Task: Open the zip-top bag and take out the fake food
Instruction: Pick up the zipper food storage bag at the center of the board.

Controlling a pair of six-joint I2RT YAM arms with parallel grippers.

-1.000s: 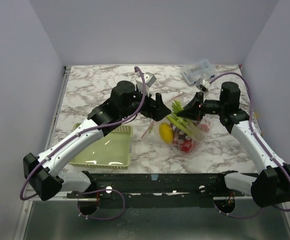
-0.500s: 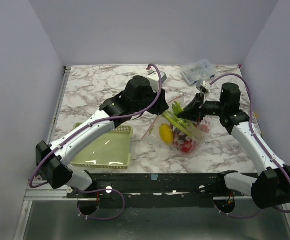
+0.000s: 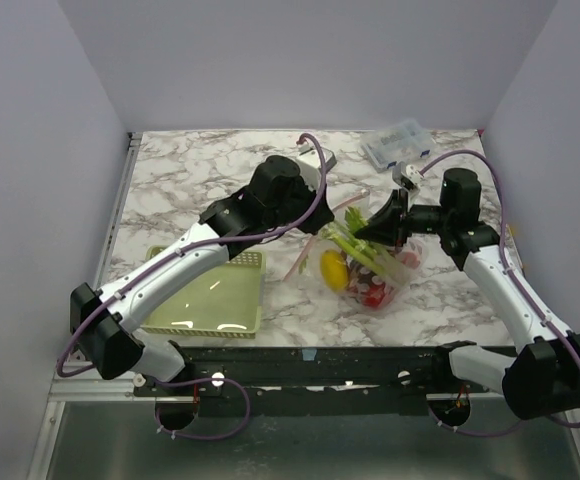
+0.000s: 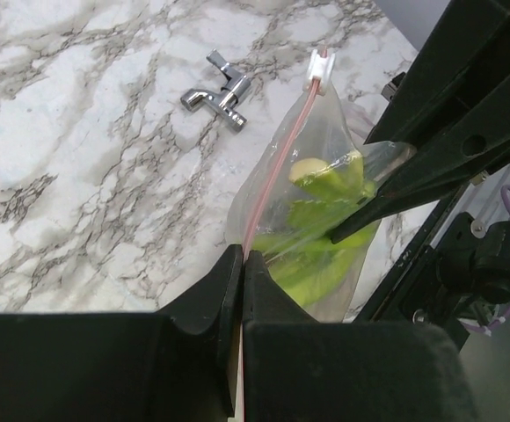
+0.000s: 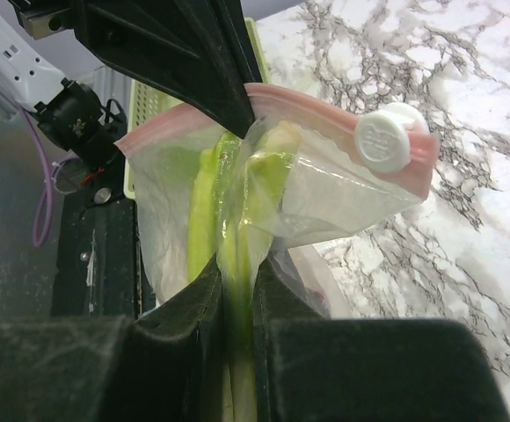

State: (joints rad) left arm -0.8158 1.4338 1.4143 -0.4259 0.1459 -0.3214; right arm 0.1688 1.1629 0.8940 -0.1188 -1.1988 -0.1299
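The zip-top bag point(image 3: 370, 270) hangs crumpled at mid-table, held up between both grippers. My left gripper point(image 4: 242, 253) is shut on its pinkish zip strip point(image 4: 277, 163); from above it point(image 3: 322, 230) sits at the bag's left top edge. My right gripper point(image 5: 237, 268) is shut on the bag's clear wall, pinching a pale green stalk point(image 5: 204, 207) through the plastic. The white slider point(image 5: 382, 136) sits at the strip's far end. Inside the bag lies fake food: a yellow piece point(image 3: 332, 268), a red fruit point(image 3: 372, 292) and green stalks point(image 3: 355, 240).
A pale green mesh basket point(image 3: 210, 300) lies at the front left under the left arm. A small clear compartment box point(image 3: 395, 143) stands at the back right. A small chrome metal fitting point(image 4: 220, 88) lies on the marble beyond the bag.
My left gripper, open a second ago, swung right to the bag's top edge and shut on the zip strip. The right gripper kept its hold and barely moved.
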